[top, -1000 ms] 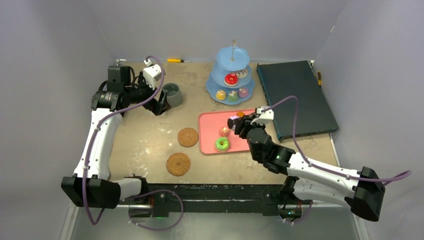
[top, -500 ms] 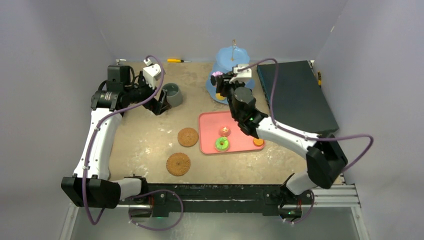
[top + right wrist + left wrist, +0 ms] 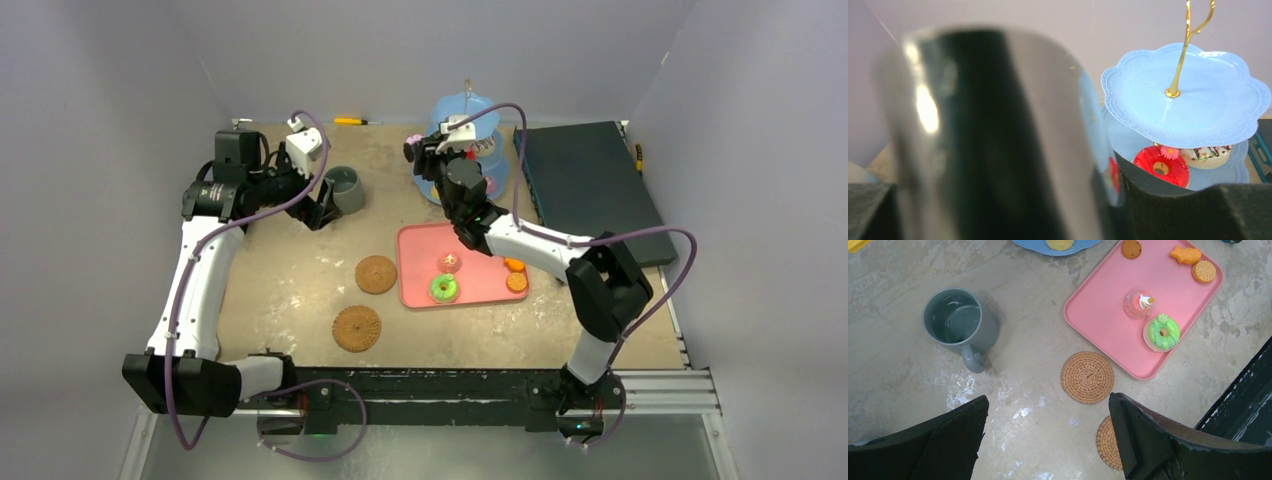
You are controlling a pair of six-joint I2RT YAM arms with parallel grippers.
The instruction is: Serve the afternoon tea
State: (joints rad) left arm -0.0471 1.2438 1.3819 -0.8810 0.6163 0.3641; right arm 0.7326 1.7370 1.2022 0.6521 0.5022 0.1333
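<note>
Blue stand (image 3: 1148, 100) sits ahead of the outstretched right arm (image 3: 520, 240), right pincer (image 3: 420, 152) clamping a dark blurred object (image 3: 988, 140); left pincer (image 3: 1048, 405) spread.

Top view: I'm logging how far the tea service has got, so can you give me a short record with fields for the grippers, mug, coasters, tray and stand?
left gripper: open, holding nothing, beside the mug
right gripper: at the stand's left side, closed on a dark shiny object too blurred to name
mug: upright, not on a coaster
coasters: two, nothing on them, left of the tray
tray: holds a green doughnut, a pink cupcake and biscuits
stand: red doughnut on the middle tier
</note>
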